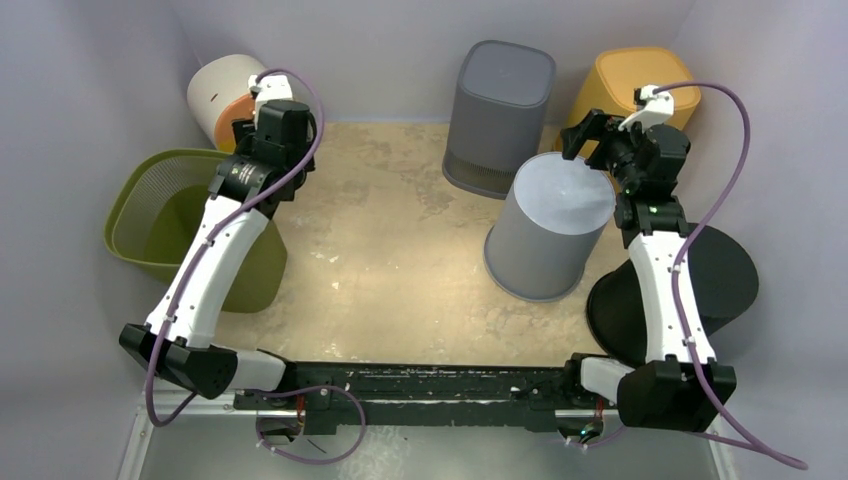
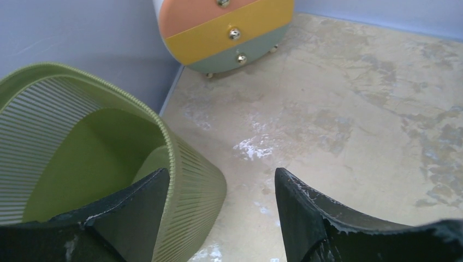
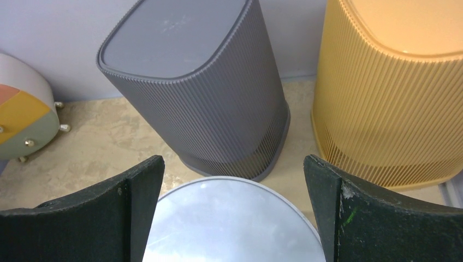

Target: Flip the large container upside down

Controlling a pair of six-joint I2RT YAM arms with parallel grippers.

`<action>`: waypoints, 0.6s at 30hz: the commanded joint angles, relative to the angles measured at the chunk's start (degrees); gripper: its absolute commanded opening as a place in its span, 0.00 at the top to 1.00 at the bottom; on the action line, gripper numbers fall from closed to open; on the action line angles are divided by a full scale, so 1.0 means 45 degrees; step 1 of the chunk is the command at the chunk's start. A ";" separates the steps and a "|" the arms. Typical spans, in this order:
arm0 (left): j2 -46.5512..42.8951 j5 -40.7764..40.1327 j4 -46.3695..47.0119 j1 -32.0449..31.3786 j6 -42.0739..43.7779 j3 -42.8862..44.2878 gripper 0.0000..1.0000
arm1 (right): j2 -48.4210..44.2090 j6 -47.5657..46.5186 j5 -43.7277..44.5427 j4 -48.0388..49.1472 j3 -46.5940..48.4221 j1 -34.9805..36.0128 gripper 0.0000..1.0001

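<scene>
1. My biggest worry is toppling the large container. I take it to be the light grey round bin (image 1: 550, 225), which stands closed face up, right of centre on the tabletop (image 1: 400, 250), so it looks inverted already. The right pincer (image 3: 233, 166) hangs spread wide over its far edge, gripping nothing. A low or sideways exit could catch that edge.
2. A tipped bin would strike its neighbours. The dark grey ribbed bin (image 3: 207, 93) sits just behind it, the yellow bin (image 3: 382, 98) is near, and the black container (image 1: 725, 275) is beside the right arm.
3. I may have the wrong target. The green basket (image 2: 191, 180) at left stands mouth up and looks big too.
4. The smallest risk is the left pincer (image 2: 221, 174), open and empty by the basket's rim. I cannot tell whether it touches, and any drift would nudge the basket.
</scene>
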 commanded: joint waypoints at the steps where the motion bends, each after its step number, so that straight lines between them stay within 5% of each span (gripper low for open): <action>1: -0.0445 -0.0888 -0.0905 0.0298 0.0149 0.0316 0.32 | -0.0640 -0.0208 -0.0082 0.0724 -0.0256 0.0004 0.00; 18: -0.1590 -0.0925 -0.0466 0.1238 -0.0685 -0.3059 0.37 | -0.0785 -0.0207 -0.0060 0.0700 -0.0630 0.0004 0.00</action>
